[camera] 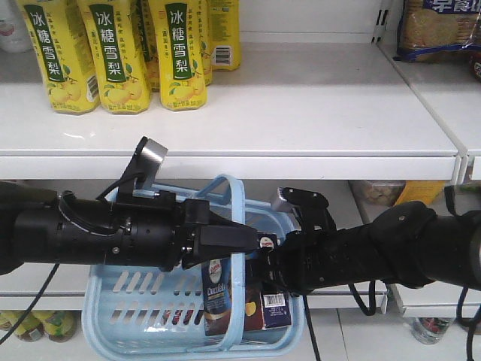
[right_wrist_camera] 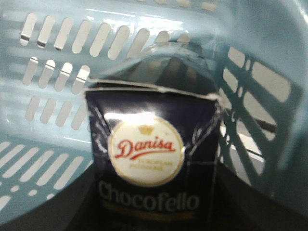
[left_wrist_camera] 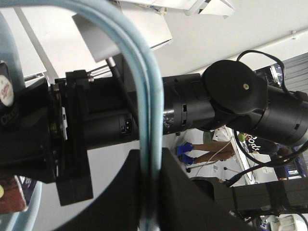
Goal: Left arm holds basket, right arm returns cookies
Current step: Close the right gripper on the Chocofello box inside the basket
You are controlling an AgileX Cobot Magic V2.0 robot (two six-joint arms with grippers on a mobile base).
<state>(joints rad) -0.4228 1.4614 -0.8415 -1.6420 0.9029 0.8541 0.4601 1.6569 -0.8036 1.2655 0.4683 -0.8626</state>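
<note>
Supermarket shelving fills the background: a white shelf surface (camera: 316, 113) carries yellow bottles (camera: 120, 53) at its back left and a dark snack bag (camera: 440, 26) at the far right. Just under its front lip hangs the basket (camera: 128, 301), with more goods on the lower shelf (camera: 34, 323) behind and below it.

We see the left arm (camera: 90, 233) reaching in from the left. The left pincer (camera: 252, 239) is clamped on the near handle (camera: 234, 195), and its wrist view shows the blue hoop (left_wrist_camera: 147, 96) running down between the closed black jaws.

The right arm (camera: 398, 248) comes in from the right, and the right pincer (camera: 274, 254) sits at the top of the cookies (camera: 219, 297). They stand upright in the basket's right front corner, just beside the handle and the left pincer. From the right wrist we see the box (right_wrist_camera: 149, 159) close up, with dark fingers (right_wrist_camera: 250, 202) pressed against both its sides, clamped on it, and slotted basket walls (right_wrist_camera: 57, 72) around it.

The shelf lip, the handle and the left pincer crowd the space above the box.
</note>
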